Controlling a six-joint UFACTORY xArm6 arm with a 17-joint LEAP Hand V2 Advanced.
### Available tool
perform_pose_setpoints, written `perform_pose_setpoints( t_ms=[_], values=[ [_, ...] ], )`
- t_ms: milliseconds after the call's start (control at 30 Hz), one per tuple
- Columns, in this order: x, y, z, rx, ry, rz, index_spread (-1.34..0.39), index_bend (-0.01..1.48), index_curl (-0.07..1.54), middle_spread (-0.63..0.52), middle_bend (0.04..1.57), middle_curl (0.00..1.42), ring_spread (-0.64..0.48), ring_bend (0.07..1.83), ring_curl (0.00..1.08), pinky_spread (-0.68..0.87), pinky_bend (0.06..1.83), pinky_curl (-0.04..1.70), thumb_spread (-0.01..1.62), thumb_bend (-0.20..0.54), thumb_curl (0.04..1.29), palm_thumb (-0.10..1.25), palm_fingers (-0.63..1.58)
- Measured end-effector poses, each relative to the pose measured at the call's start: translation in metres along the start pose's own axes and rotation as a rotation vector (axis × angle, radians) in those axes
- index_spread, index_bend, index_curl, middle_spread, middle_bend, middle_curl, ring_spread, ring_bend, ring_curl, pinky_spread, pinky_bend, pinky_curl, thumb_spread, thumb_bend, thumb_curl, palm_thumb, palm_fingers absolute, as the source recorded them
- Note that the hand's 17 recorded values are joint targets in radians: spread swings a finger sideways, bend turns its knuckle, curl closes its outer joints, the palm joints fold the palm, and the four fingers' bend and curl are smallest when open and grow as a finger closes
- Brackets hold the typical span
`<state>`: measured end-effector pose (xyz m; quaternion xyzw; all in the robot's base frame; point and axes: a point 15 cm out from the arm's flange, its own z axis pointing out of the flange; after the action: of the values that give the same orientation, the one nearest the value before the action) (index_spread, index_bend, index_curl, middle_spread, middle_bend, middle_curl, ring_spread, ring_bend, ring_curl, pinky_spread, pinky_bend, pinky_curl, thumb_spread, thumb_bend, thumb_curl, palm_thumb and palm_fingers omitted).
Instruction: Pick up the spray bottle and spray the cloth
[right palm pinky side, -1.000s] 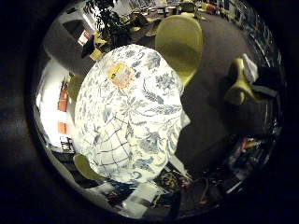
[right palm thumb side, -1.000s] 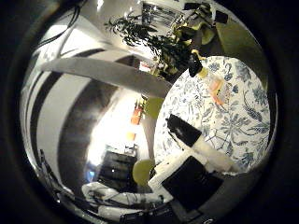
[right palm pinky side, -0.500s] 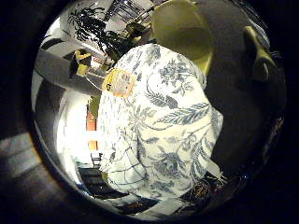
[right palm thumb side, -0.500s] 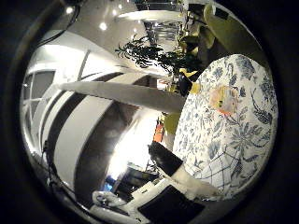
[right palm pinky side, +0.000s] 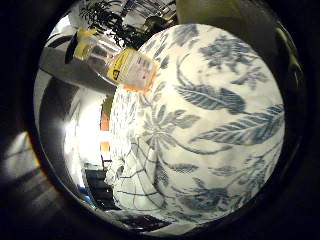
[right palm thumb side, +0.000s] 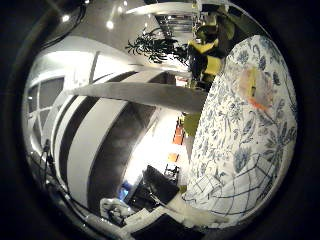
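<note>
The spray bottle (right palm pinky side: 125, 66), clear with a yellow label and a pale yellow head, is on the floral tablecloth (right palm pinky side: 210, 120) near the table's edge; I cannot tell whether it stands upright. It shows small in the right thumb side palm view (right palm thumb side: 257, 90). A white cloth with a dark grid pattern (right palm pinky side: 135, 178) lies on the same table, away from the bottle, and also shows in the right thumb side palm view (right palm thumb side: 245, 188). Black and white parts of my hand (right palm thumb side: 160, 197) show at the edge of that view. The tabletop fills most of the right little finger side palm view, so the palm is close above it.
Yellow-green chairs (right palm thumb side: 205, 52) and potted plants (right palm thumb side: 150, 45) stand beyond the table. A long white curved wall (right palm thumb side: 130, 95) runs across the room. Dark floor lies around the table.
The table and the bottle have grown much larger in the views over the last second: the hand has come down closer to the tabletop, towards the bottle. The bottle and the cloth have not moved.
</note>
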<state>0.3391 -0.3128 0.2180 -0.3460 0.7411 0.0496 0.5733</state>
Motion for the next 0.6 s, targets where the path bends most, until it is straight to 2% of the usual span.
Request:
perform_pose_setpoints(
  t_ms=[100,600],
  values=[
    [0.007,-0.012,0.001,0.022,0.038,-0.003,-0.12,0.15,0.27,0.22,0.23,0.34,0.20,0.42,0.25,0.32,0.46,0.29,1.01,-0.023,0.30,0.48,0.03],
    [0.023,-0.056,0.015,0.058,0.033,0.026,-0.10,0.15,0.26,0.22,0.23,0.34,0.20,0.42,0.26,0.33,0.43,0.30,1.03,-0.024,0.31,0.54,0.06]
  ],
)
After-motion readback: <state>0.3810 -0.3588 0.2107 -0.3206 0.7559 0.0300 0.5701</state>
